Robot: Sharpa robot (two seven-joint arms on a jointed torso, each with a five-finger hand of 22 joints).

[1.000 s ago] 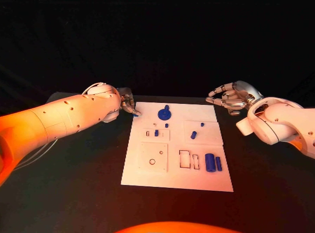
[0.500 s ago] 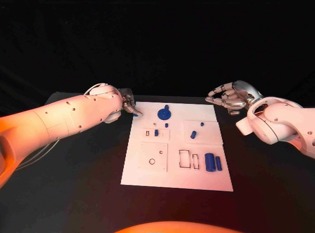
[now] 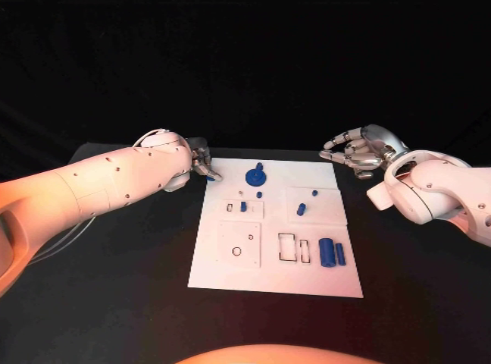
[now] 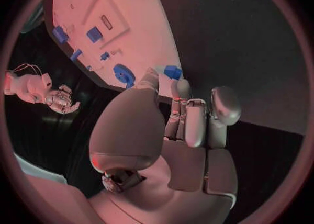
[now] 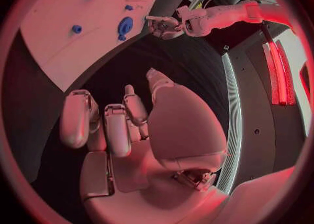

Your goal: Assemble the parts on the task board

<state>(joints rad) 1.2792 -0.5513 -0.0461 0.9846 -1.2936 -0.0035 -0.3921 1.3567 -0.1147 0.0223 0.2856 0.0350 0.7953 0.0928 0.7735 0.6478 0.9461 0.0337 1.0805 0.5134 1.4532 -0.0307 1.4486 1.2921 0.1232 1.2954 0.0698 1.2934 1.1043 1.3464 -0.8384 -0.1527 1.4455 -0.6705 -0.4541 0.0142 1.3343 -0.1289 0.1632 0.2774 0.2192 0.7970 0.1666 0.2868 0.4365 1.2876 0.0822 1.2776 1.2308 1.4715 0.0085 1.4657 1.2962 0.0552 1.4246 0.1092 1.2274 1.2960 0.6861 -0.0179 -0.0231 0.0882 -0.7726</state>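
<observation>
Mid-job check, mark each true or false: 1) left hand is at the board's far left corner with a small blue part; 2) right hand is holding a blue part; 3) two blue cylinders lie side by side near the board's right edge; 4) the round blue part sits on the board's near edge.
1) True: the left hand pinches a small blue part at the task board corner.
2) False: the right hand holds nothing, off the board.
3) True: blue cylinders.
4) False: the round blue part sits near the far edge.

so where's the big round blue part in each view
head view: round blue part at the task board's far edge, near the left hand.
left wrist view: just beyond the fingers.
right wrist view: near the board edge.
shared landmark: the left hand.
</observation>
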